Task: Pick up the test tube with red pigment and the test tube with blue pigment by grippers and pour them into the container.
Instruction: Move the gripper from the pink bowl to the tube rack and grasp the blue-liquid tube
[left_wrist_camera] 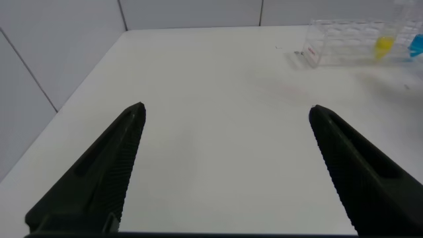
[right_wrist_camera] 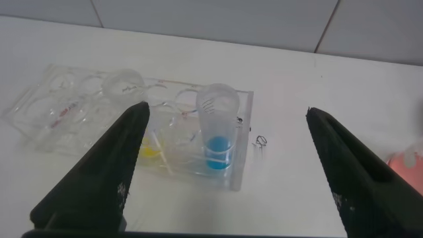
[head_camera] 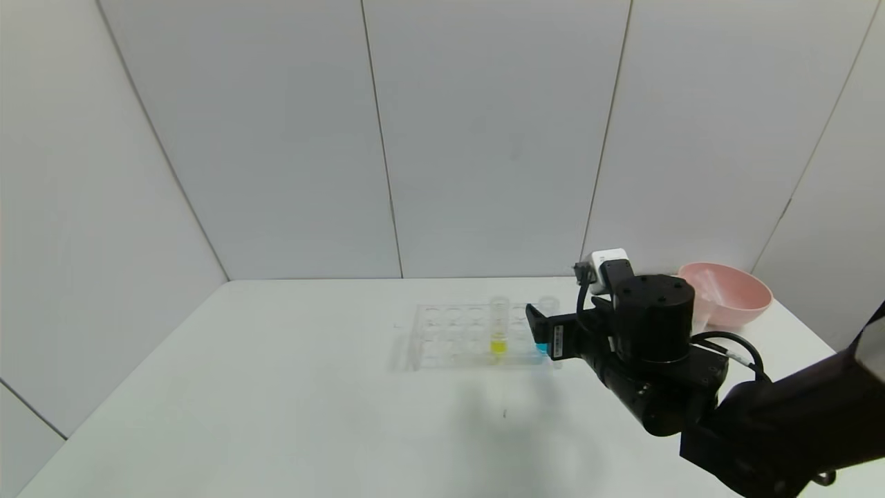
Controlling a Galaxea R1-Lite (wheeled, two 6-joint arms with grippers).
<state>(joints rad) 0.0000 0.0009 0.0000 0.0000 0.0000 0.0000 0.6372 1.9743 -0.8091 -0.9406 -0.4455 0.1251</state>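
Observation:
The test tube with blue pigment stands upright in the end hole of a clear tube rack. My right gripper is open, and the blue tube lines up between its fingers, a little ahead of the tips. In the head view the right gripper partly covers the blue tube. My left gripper is open and empty over bare table, far from the rack. The test tube with red pigment is out of view. The container does not show clearly.
A yellow-liquid tube stands in the rack, two holes from the blue one. A pink bowl sits at the back right, partly behind my right arm. Walls close the table at the back and sides.

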